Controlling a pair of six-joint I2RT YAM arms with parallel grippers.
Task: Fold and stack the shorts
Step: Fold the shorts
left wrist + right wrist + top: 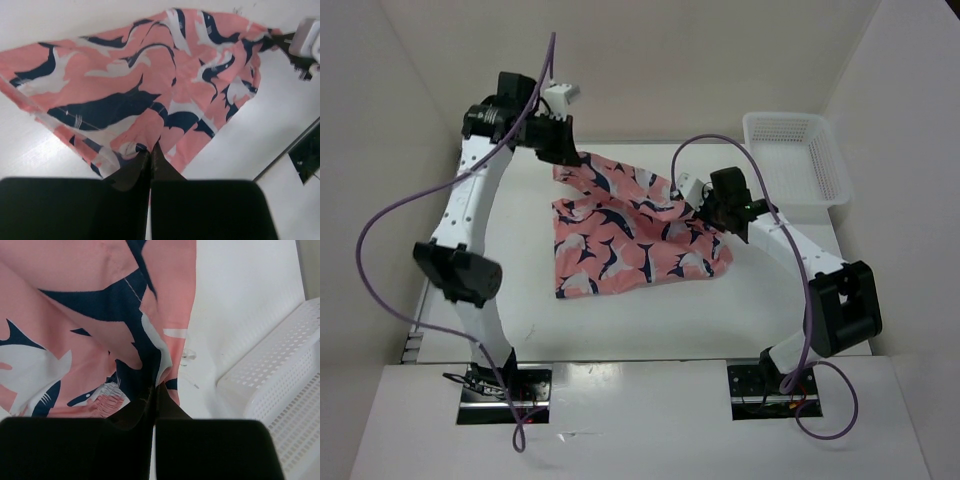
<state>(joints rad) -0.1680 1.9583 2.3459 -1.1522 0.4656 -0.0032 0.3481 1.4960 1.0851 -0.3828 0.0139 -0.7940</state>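
The coral-pink shorts with navy-and-white shark prints lie spread on the white table, partly lifted along the far edge. My left gripper is shut on the far left corner of the shorts; in the left wrist view the gripper pinches a fold of the fabric. My right gripper is shut on the right edge of the shorts; in the right wrist view the gripper clamps the fabric at its hem. The cloth stretches between the two grippers.
A white plastic mesh basket stands at the back right, close to the right gripper, and shows in the right wrist view. White walls enclose the table on the left, back and right. Purple cables loop over both arms.
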